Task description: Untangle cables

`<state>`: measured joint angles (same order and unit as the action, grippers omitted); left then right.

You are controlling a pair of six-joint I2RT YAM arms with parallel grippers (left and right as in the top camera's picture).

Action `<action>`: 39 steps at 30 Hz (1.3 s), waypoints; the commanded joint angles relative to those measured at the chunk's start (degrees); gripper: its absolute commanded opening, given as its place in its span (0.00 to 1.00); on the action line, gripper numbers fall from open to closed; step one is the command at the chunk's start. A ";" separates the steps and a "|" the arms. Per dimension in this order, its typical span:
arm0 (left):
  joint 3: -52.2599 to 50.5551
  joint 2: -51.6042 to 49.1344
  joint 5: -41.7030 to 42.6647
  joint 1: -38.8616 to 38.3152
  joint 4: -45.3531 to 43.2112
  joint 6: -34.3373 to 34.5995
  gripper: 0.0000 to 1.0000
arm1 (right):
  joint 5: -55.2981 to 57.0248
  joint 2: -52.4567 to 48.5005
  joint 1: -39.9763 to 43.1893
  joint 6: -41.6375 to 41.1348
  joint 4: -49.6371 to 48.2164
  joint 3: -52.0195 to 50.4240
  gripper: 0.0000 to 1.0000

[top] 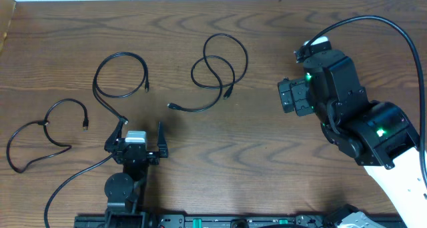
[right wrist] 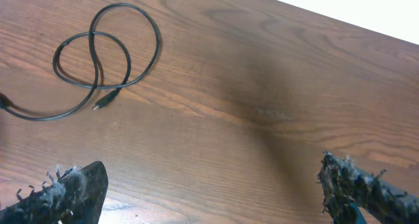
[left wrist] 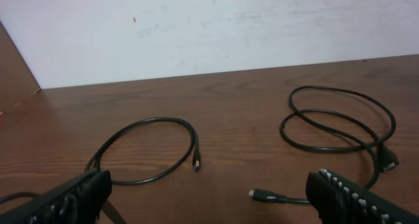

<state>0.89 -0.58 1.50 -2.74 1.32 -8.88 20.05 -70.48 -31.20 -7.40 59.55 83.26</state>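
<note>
The left gripper [top: 142,127] is hovering low over the table [top: 267,168] with its fingers spread wide, and it is carrying nothing. The left wrist view is showing parts of two cables between them.

At about nine o'clock from it the left cable [top: 47,123] is lying in a loose open loop, apart from the others. At eleven o'clock the middle cable [top: 120,54] is curling in a single ring, its tail running down to just beside the gripper's left finger. At two o'clock the right cable [top: 193,72] is sitting in two overlapping loops that are crossing only each other, with one plug end trailing toward the table's middle.

Further right, the right gripper [top: 285,97] is facing that cable from its three o'clock side. Its fingers are also standing far apart, and they too are gripping nothing.

No cord is looking as though it is touching another, so the job is seeming close to done. These cords are looking thin, light and limp – likely to drag and slide over the wood rather than resist. They are lying flat, so I am guessing the fingers would need to reach the surface. A pinch just behind a plug is seeming the safest hold.
</note>
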 commanded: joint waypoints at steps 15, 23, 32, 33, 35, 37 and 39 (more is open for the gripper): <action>-0.66 0.28 -2.36 -0.02 2.78 -0.31 1.00 | 0.76 0.09 0.02 0.22 0.09 0.42 0.99; -0.66 0.28 -2.36 -0.02 2.78 -0.31 1.00 | 0.76 0.09 0.02 0.22 0.09 0.42 0.99; -0.66 0.28 -2.36 -0.02 2.78 -0.31 1.00 | 1.03 0.17 0.17 1.42 0.17 0.39 0.99; -0.66 0.28 -2.36 -0.02 2.78 -0.31 1.00 | 0.98 0.42 0.39 2.01 0.20 0.35 0.99; -0.66 0.28 -2.36 -0.02 2.78 -0.31 1.00 | 0.79 1.09 1.40 1.92 -0.11 -0.46 0.99; -0.66 0.28 -2.36 -0.02 2.78 -0.33 1.00 | 0.04 2.16 3.32 1.92 -0.74 -2.23 0.99; -0.66 0.28 -2.36 -0.02 2.78 -0.31 1.00 | -1.90 3.78 6.01 1.92 -3.08 -5.62 0.99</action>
<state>0.91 -0.58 1.30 -2.74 1.37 -8.88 19.53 -69.08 -28.01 -6.28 57.56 80.90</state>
